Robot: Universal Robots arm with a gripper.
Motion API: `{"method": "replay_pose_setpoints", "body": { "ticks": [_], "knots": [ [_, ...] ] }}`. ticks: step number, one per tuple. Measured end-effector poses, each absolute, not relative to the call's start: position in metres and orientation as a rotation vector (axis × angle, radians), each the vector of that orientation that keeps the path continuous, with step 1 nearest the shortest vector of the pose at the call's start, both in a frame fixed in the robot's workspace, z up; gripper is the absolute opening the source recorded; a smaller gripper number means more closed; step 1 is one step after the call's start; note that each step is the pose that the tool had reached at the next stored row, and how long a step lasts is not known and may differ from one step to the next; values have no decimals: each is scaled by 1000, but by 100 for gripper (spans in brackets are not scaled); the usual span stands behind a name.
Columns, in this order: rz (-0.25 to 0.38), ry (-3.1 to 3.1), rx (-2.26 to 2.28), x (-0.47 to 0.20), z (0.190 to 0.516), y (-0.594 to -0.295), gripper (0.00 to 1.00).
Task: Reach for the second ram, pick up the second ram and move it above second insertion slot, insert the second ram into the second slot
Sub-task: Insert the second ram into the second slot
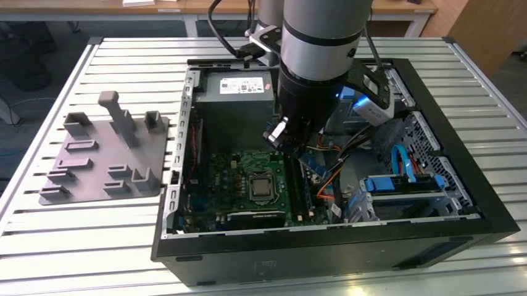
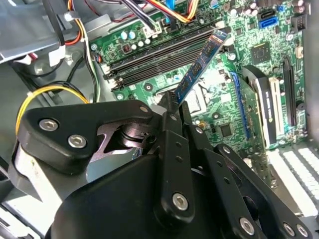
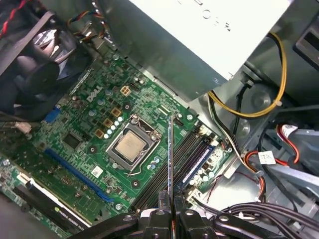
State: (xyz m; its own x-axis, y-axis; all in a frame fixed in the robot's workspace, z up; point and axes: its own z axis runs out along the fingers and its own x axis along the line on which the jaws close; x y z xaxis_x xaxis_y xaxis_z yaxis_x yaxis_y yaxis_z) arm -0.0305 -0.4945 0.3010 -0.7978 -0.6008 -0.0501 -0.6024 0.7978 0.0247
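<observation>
Slatted tabletop (image 1: 123,234) bears an open case (image 1: 329,246). End effector (image 2: 175,103) clenches the second ram (image 2: 202,62), slanting toward memory slots (image 1: 302,197) at five o'clock, exterior view.

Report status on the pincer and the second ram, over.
Pincer shut on the second ram. Ram hangs over the memory slots, not seated. Cables beside the slots, none across them.
</observation>
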Motion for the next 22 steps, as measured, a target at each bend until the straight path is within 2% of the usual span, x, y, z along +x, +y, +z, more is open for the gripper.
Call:
{"method": "replay_pose_setpoints", "body": {
  "ticks": [22],
  "knots": [
    [54,3028,-654,-30,301,-494,14]
  ]
}}
